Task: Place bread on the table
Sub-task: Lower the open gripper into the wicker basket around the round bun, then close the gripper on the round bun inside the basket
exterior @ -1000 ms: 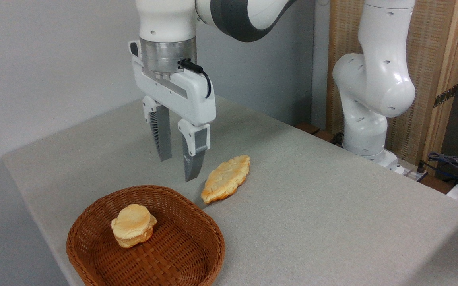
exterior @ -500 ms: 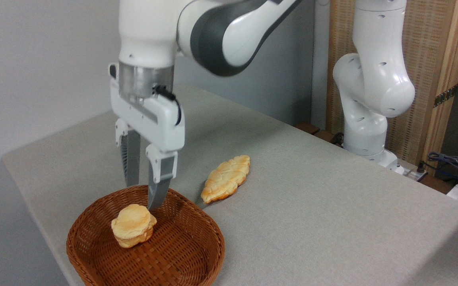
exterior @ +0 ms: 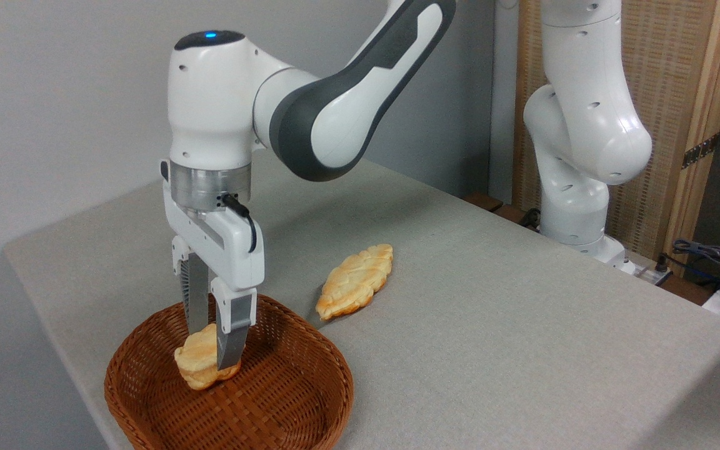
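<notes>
Grey-beige cloth is covering the table [exterior: 491,325] stretching out to my right. My claw [exterior: 213,350] is reaching straight down into the wicker basket [exterior: 285,400], its two fingers straddling the bread [exterior: 196,364] lying on the basket floor; I cannot tell whether they are pinching it. Right of my claw, a leaf-shaped pastry [exterior: 355,281] is lying on the cloth.

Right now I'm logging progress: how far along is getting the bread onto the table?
Early. The claw has reached the bread, fingers either side; the bread sits in the basket. Whether it is gripped I can't tell. Lifting it and placing it on the table remain.
</notes>
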{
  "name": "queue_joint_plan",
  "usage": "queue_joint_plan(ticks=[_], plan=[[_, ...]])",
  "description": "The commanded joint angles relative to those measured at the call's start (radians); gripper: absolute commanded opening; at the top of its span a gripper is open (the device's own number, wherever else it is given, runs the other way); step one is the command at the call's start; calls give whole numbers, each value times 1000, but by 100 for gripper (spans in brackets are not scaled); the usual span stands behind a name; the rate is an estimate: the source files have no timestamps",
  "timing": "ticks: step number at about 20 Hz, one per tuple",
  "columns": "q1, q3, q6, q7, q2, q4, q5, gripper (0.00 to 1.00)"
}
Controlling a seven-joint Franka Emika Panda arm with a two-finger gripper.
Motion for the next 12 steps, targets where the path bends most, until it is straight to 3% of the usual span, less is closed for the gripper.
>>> queue_joint_plan(ticks=[1, 5, 6, 8, 9, 12], plan=[[-4, -5, 16, -13, 33, 10, -9, 100], [-6, -8, 17, -13, 55, 10, -7, 100], [-6, -8, 17, -12, 56, 10, -6, 96], [-6, -9, 17, -7, 58, 10, -6, 49], [-4, -20, 17, -6, 59, 10, -1, 41], [-4, -20, 17, -7, 59, 11, -2, 43]])
